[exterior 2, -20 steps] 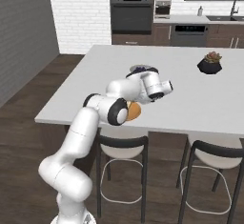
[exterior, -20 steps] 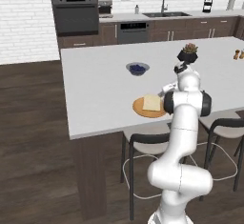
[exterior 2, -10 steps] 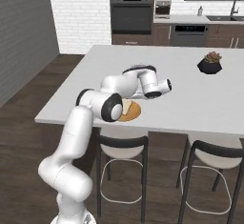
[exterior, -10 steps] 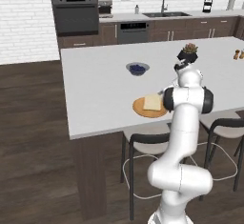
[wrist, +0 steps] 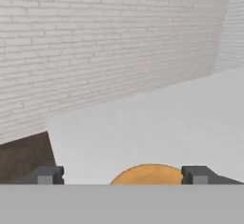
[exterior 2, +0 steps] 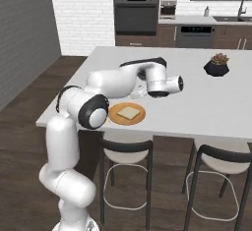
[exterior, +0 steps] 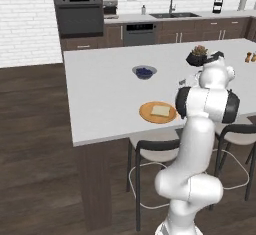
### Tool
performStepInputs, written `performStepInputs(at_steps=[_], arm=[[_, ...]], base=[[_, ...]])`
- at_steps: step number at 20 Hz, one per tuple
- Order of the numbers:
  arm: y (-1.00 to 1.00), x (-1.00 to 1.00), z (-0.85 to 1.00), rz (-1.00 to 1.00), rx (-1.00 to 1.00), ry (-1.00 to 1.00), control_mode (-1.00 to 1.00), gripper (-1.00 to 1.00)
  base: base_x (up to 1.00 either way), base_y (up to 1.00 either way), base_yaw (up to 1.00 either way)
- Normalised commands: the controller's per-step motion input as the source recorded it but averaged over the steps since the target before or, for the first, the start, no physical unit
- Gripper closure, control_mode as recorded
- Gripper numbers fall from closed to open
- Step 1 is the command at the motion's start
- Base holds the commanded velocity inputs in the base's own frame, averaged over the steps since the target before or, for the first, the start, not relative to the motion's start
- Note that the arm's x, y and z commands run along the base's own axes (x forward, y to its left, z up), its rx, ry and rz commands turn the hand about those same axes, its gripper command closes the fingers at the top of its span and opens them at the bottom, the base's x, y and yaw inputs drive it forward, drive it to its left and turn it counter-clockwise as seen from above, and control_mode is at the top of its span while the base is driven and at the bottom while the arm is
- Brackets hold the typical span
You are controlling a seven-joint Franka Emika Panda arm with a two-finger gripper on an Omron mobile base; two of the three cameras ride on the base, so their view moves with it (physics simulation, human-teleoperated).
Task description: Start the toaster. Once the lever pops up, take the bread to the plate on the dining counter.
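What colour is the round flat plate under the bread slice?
Orange-tan. The round flat plate shows best in the right base view, with the pale beige bread slice on it.

You are looking at a glossy white arm (exterior: pixel 195 144) built from rounded, bulging segments, with black bands showing at its joints. Two small dark grey fingertips (wrist: pixel 47 175) with paler square faces are ending the hand (wrist: pixel 123 175).

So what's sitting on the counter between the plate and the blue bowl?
Nothing: bare white dining counter separates the plate from the blue bowl, seen in the left base view.
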Motion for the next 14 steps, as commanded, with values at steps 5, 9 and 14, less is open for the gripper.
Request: performStepInputs(at_steps=[5, 9, 14], arm=[[0.86, -1.00, 0.80, 0.00, -0.42, -0.47, -1.00, -1.00], [1.00, -1.00, 0.47, 0.00, -0.52, -0.44, -1.00, -1.00], [0.89, -1.00, 0.20, 0.00, -0.37, -0.30, -1.00, -1.00]], base=[[0.00, 0.00, 0.00], [0.00, 0.00, 0.00], [0.00, 0.00, 0.00]])
